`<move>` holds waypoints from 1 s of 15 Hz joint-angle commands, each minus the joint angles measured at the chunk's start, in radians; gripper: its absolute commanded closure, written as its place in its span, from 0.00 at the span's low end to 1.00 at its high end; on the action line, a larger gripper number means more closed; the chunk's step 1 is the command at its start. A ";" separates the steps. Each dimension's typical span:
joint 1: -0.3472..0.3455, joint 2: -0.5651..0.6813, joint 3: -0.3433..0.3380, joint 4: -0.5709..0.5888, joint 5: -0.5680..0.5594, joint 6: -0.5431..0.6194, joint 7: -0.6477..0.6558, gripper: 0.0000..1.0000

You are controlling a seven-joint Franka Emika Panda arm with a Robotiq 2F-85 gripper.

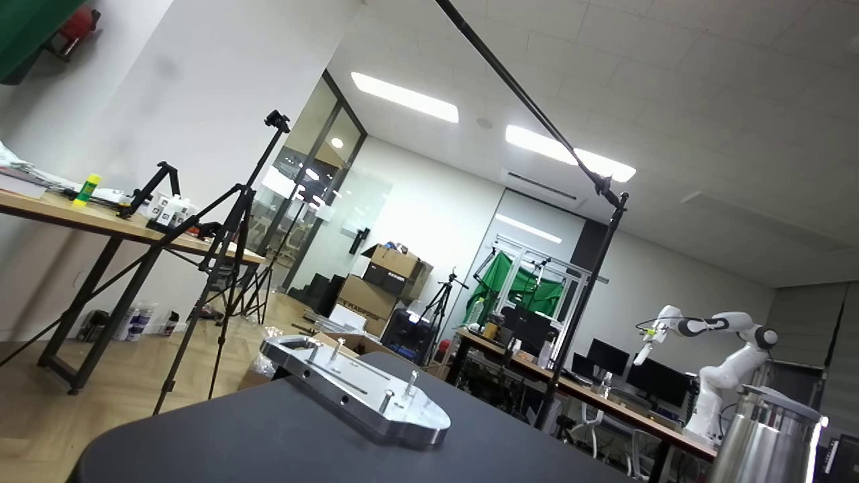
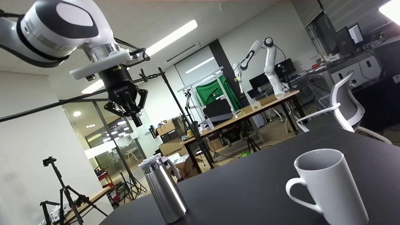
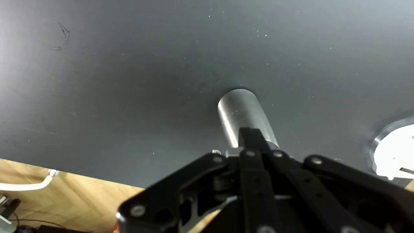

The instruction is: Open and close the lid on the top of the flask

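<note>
The silvery metal flask (image 2: 165, 193) stands upright on the dark table, with its handle on one side. The round lid (image 2: 151, 160) lies flat on its top. In an exterior view, only the upper part of the flask (image 1: 765, 443) and the lid (image 1: 778, 400) show at the bottom right corner. My gripper (image 2: 137, 122) hangs above the flask, apart from the lid, its fingers together with nothing between them. In the wrist view, the gripper (image 3: 254, 136) covers the flask's upper end and most of the lid; the flask's body (image 3: 242, 111) shows beyond the fingertips.
A white mug (image 2: 331, 187) stands on the table (image 2: 243, 190). A long flat grey-white device (image 1: 356, 386) lies on the table; it also shows at the right edge of the wrist view (image 3: 396, 152). A chair (image 2: 347, 100) is beyond the table's edge.
</note>
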 commanded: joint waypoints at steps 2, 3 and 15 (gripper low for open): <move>0.003 0.000 -0.002 0.002 -0.001 -0.003 0.001 0.99; 0.003 0.000 -0.002 0.002 -0.001 -0.003 0.001 1.00; 0.060 0.254 0.148 0.090 -0.136 0.254 0.094 1.00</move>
